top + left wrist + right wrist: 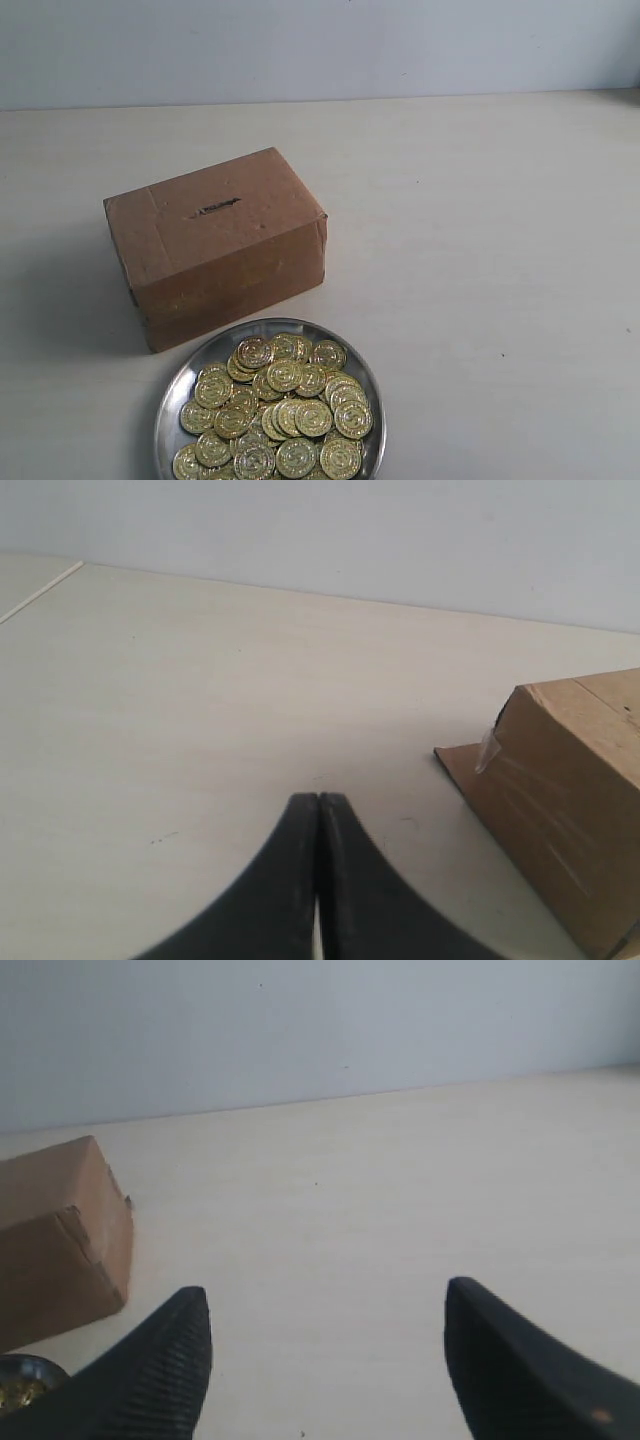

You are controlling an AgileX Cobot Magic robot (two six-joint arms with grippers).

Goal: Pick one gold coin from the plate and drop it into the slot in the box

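The brown cardboard box (pixel 215 245) stands on the pale table, its dark slot (pixel 215 207) cut in the top face. Just in front of it sits the shiny silver plate (pixel 180 385), heaped with several gold coins (pixel 285 410). Neither gripper shows in the exterior view. My left gripper (pixel 318 798) is shut with nothing between its fingers, and the box (pixel 565 800) lies off to one side of it. My right gripper (pixel 325 1295) is open and empty above bare table, with the box (pixel 60 1235) and a sliver of the plate (pixel 25 1380) beside one finger.
A pale wall (pixel 320 45) runs along the table's far edge. Bare tabletop (pixel 490 260) spreads to the right of the box and plate.
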